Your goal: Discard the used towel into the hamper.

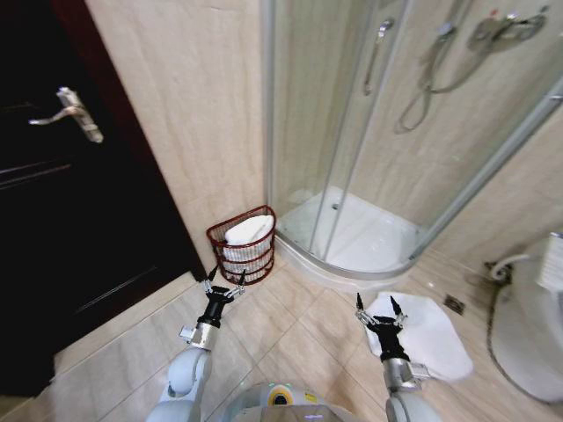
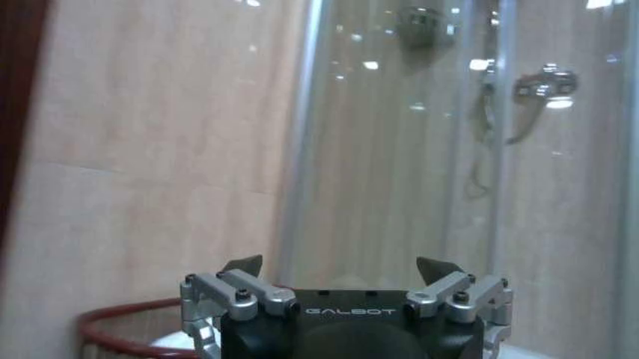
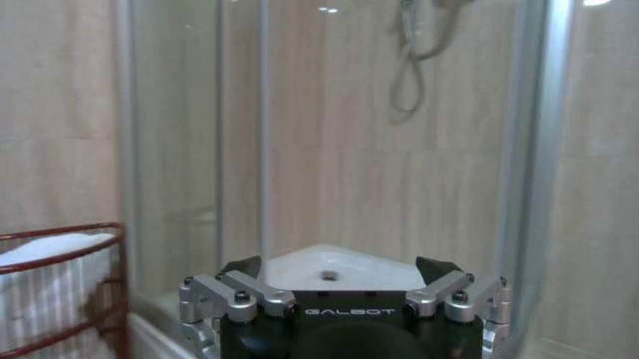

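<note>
1. Another towel (image 1: 246, 232) already lies inside the hamper (image 1: 243, 239), a white bundle heaped up to the rim; the discarding itself is still to be done.
2. We see the hamper standing on the tiled floor (image 1: 290, 325) in the corner, between the dark door (image 1: 62, 211) and the glass shower cabin (image 1: 352, 132), close against the wall and just beside the raised shower base.
3. Our left gripper (image 1: 223, 288) hangs just in front of the hamper, near its base in the head view, with its fingers spread apart and nothing between them. In the left wrist view the same gripper (image 2: 340, 273) is open and bare, with the hamper's red rim (image 2: 120, 314) curving just beyond it.
4. Our right gripper (image 1: 380, 309) hovers well apart from the hamper, over the used white towel (image 1: 422, 334) that lies flat on the floor before the shower. Its fingers are also parted and hold nothing, as the right wrist view (image 3: 340, 273) confirms.
5. What is left, as far as we can judge, is to pick up the used towel from the floor and put it into the hamper.
6. The hamper is a small round basket of dark reddish-brown open wire, narrowing toward its foot, and the other towel shows white through the gaps of the weave (image 3: 60, 292).
</note>
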Controlling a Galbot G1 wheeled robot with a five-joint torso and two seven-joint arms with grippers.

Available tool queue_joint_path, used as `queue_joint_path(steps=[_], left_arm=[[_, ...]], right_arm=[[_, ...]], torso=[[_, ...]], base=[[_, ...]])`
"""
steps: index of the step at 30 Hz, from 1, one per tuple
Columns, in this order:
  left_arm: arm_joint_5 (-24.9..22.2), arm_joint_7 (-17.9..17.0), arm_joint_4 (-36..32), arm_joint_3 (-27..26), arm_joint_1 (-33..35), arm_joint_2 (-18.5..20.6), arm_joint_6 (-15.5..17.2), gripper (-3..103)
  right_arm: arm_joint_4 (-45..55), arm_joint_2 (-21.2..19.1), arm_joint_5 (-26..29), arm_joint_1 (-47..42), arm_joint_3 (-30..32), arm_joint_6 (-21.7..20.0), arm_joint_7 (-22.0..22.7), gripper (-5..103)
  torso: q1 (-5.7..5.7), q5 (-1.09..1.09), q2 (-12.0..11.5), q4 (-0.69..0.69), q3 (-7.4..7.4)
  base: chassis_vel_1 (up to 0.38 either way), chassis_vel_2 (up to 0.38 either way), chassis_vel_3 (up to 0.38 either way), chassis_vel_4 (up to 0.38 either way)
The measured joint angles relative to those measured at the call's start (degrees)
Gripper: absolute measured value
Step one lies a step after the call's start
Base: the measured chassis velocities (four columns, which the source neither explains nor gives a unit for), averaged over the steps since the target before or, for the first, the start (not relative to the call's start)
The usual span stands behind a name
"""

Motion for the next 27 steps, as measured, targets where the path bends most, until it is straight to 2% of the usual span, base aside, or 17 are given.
queue_joint_path(steps=[16,21,27], left_arm=[[-0.8,1.1,-0.3,-0.5,-1.0,0.0,-0.9,100],[-0.9,1.6,-0.5,-0.5,-1.1,-0.1,-0.9,100],[-1.0,1.9,-0.5,-0.4,-1.0,0.0,-1.1,100]], right_arm=[[-1.0,0.4,0.4,-0.6,-1.2,0.6,0.0,100],[-1.2,0.9,0.4,-0.7,-1.6,1.5,0.0,100],[-1.2,1.0,0.7,-1.0,-1.4,2.1,0.0,100]], torso=[[-0.22,-0.01,-0.5,-0.03,-0.29],[-0.20,0.00,-0.5,0.01,-0.26],[-0.19,0.00,-0.4,-0.01,-0.23]], base=[[-0.107,-0.104,-0.107,-0.114],[0.000,0.000,0.000,0.000],[-0.005,-0.053,0.010,0.048]])
